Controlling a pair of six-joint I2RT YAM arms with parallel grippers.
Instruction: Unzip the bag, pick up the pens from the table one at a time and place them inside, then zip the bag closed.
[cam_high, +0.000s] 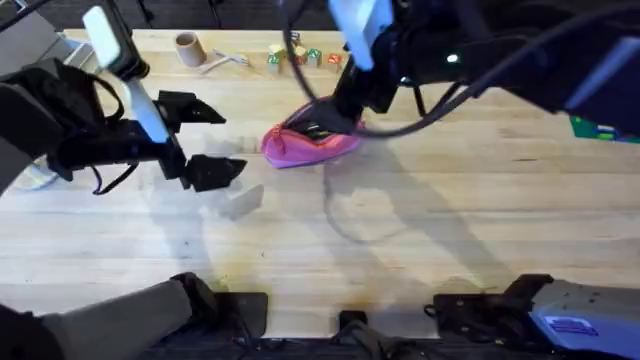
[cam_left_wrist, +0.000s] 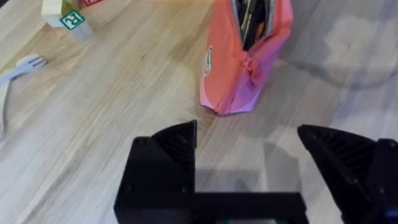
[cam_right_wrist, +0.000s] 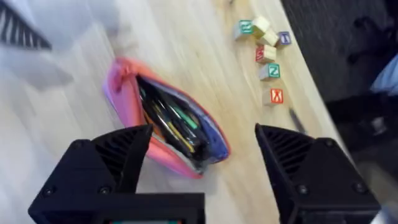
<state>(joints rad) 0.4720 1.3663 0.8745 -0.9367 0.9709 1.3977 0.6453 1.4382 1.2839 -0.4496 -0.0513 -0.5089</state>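
A pink bag (cam_high: 310, 143) lies unzipped near the middle of the light-wood table (cam_high: 400, 250), toward its far side, with pens (cam_right_wrist: 171, 121) packed inside the open mouth. The right gripper (cam_right_wrist: 202, 152) hovers directly above the bag, its 2 black fingers spread wide and holding nothing. The left gripper (cam_high: 200, 140) hangs to the left of the bag, also spread wide and empty. Lettered wooden blocks (cam_right_wrist: 264, 53) sit near the table's far edge.
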